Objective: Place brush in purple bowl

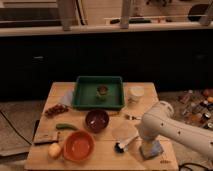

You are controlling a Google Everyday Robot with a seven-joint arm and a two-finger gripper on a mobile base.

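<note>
The gripper (148, 145) is sitting at the lower end of the white arm (162, 122), pointing down at the near right part of the wooden table (62, 92). Whether it is spread or pressed together cannot be told. A blue-grey pad (155, 150) is lying directly at its tip, and contact between the two cannot be confirmed. The brush (124, 144) is lying on the table just beside the gripper at its 9 o'clock, apart from it, with the black bristle head nearest the table's front edge and the white handle angling up toward 2 o'clock. A shadow is falling just beyond the brush at 12 o'clock. The purple bowl (97, 120) is standing at 10 o'clock from the brush, near it but not touching, and nothing is showing inside it. The orange bowl (78, 145) is sitting at 7 o'clock from the purple bowl, close beside it. A thin fork (131, 117) is lying at 3 o'clock from the purple bowl. The green tray (82, 95) is occupying the far middle of the table, holding one small dark object (102, 91). A white cup (136, 93) is standing at the tray's 3 o'clock. On the left side, a cluster of red fruit (56, 109), a green vegetable (66, 127) and a yellow fruit (55, 149) are lying well apart from the gripper.
</note>
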